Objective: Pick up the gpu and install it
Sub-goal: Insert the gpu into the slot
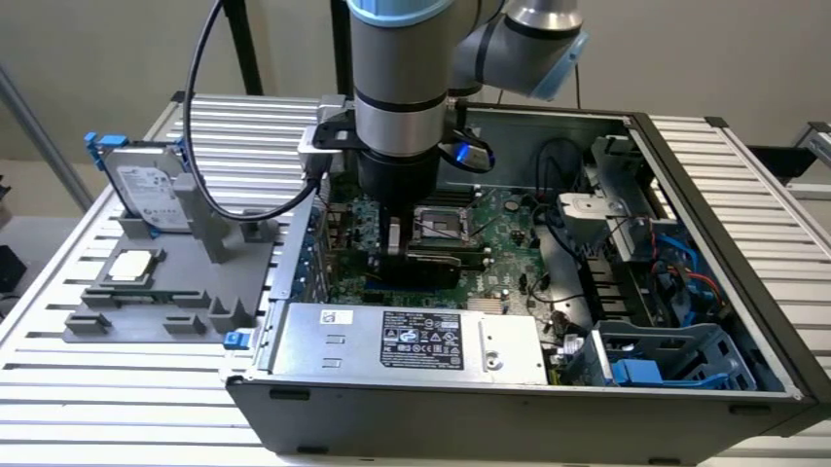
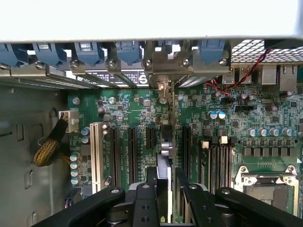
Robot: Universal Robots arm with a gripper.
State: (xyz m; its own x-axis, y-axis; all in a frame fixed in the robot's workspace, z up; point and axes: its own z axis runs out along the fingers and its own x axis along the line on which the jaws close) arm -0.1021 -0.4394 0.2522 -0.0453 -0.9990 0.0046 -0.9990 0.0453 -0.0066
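Observation:
The gpu [image 1: 426,267] is a thin black card standing on edge over the green motherboard [image 1: 500,219] inside the open computer case [image 1: 520,409]. My gripper [image 1: 405,241] is shut on its upper edge. In the wrist view the gpu [image 2: 164,153] shows edge-on between my two black fingers [image 2: 151,182]. It runs along an expansion slot, with its silver bracket [image 2: 163,64] up against the case's rear wall. Whether the card is fully down in the slot cannot be told.
A silver hard drive [image 1: 146,185] with blue rails stands in a grey fixture [image 1: 169,311] at the exterior view's left, with a small CPU chip [image 1: 134,265] on it. The power supply [image 1: 403,341] lies along the case side nearest the exterior camera. The CPU socket [image 2: 265,189] sits beside the slots.

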